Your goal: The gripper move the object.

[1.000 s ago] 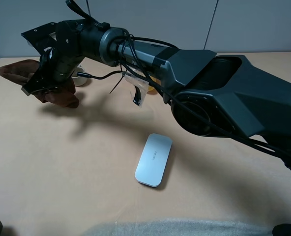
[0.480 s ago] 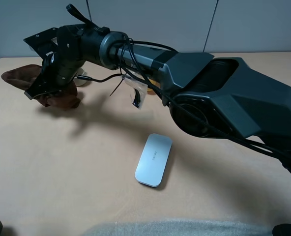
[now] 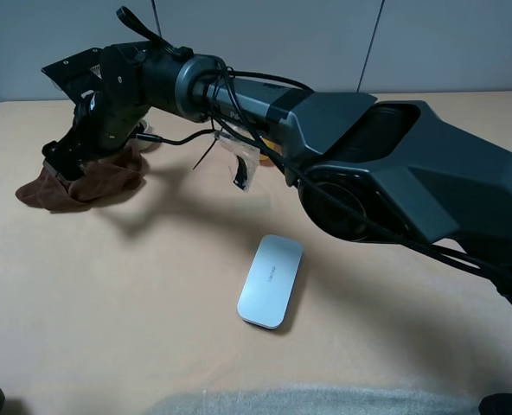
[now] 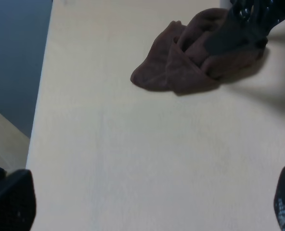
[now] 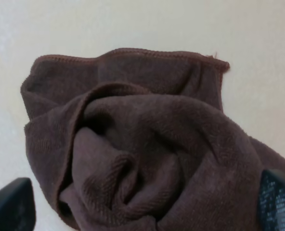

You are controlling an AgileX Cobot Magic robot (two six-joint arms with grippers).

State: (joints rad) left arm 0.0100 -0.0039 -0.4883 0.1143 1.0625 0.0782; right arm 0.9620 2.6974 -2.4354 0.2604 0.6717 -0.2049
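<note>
A brown cloth (image 3: 76, 182) lies bunched on the tan table (image 3: 109, 285) at the far left. It also shows in the left wrist view (image 4: 195, 62) and fills the right wrist view (image 5: 142, 144). My right gripper (image 3: 73, 162) reaches across the table and sits right over the cloth. Its fingertips (image 5: 10, 207) are spread wide at either side of the heap, so the right gripper (image 5: 142, 206) is open. It shows as a dark shape on the cloth in the left wrist view (image 4: 243, 29). My left gripper (image 4: 147, 202) is open and empty, over bare table well short of the cloth.
A flat silver-white case (image 3: 271, 280) lies mid-table. A small white cup (image 3: 144, 139) and an orange item (image 3: 269, 145) sit behind the right arm. The arm's bulk (image 3: 394, 164) spans the right half. The table's left edge (image 4: 39, 96) is close to the cloth.
The cloth hung bunched at the gripper, trailing to the far left; now it has dropped forward and lies bunched on the table. The right gripper has barely moved.
</note>
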